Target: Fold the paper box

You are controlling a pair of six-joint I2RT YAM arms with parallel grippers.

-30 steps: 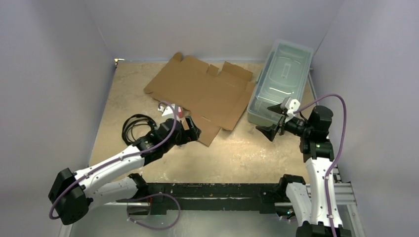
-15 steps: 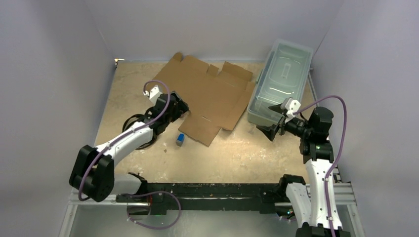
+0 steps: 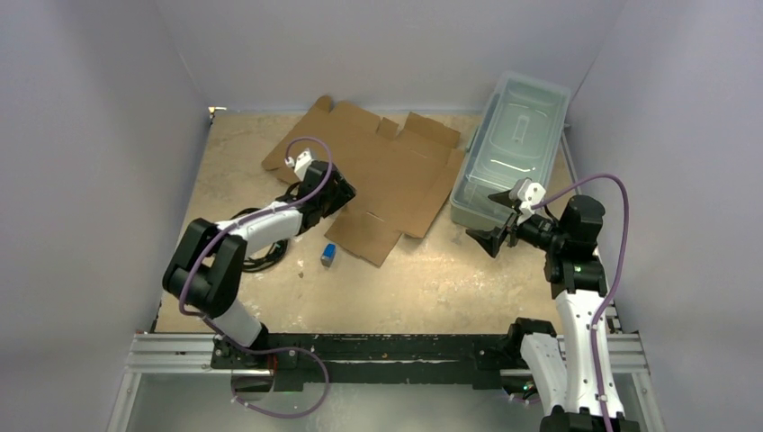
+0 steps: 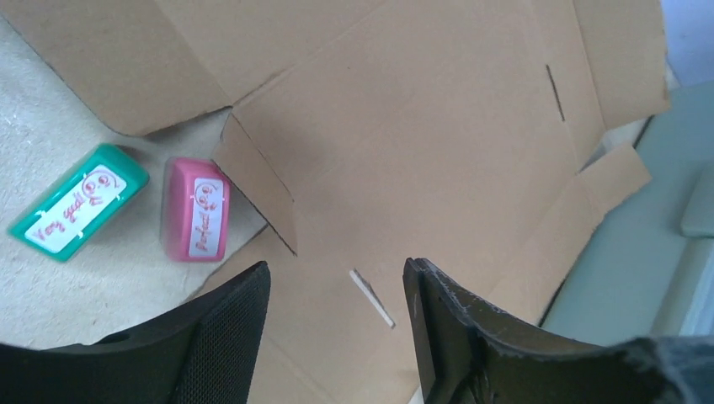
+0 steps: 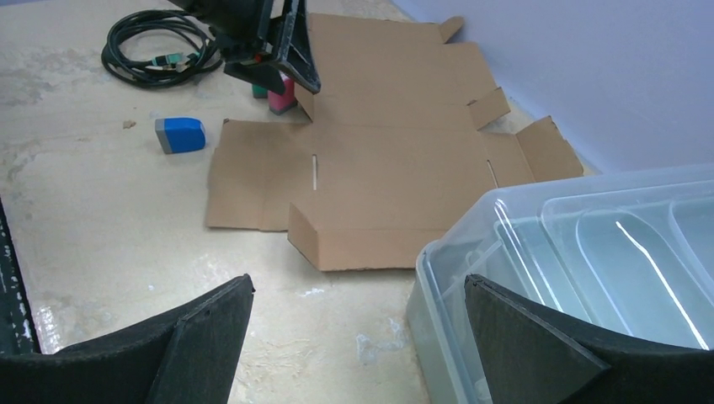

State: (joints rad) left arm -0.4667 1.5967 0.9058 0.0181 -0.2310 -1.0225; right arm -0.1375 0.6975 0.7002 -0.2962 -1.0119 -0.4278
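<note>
The paper box (image 3: 382, 171) is a flat brown cardboard sheet with flaps, lying unfolded at the back middle of the table. My left gripper (image 3: 340, 193) hovers over its left part, open and empty. In the left wrist view the cardboard (image 4: 438, 143) fills the frame under the open gripper (image 4: 337, 282), with a slit between the fingers. My right gripper (image 3: 495, 227) is open and empty above bare table, beside the sheet's right flap (image 5: 370, 244). The right wrist view shows the gripper (image 5: 358, 284) and the whole sheet (image 5: 396, 160).
A clear plastic lidded bin (image 3: 513, 144) stands right of the sheet, close to my right gripper. A green stamp (image 4: 76, 202) and a pink stamp (image 4: 195, 209) lie at the sheet's left edge. A blue block (image 3: 329, 255) and a black cable coil (image 3: 256, 234) lie front left.
My left gripper has moved from the sheet's near flap back, and now hangs over the sheet's left part. The blue block now shows on the table. The right arm has not moved.
</note>
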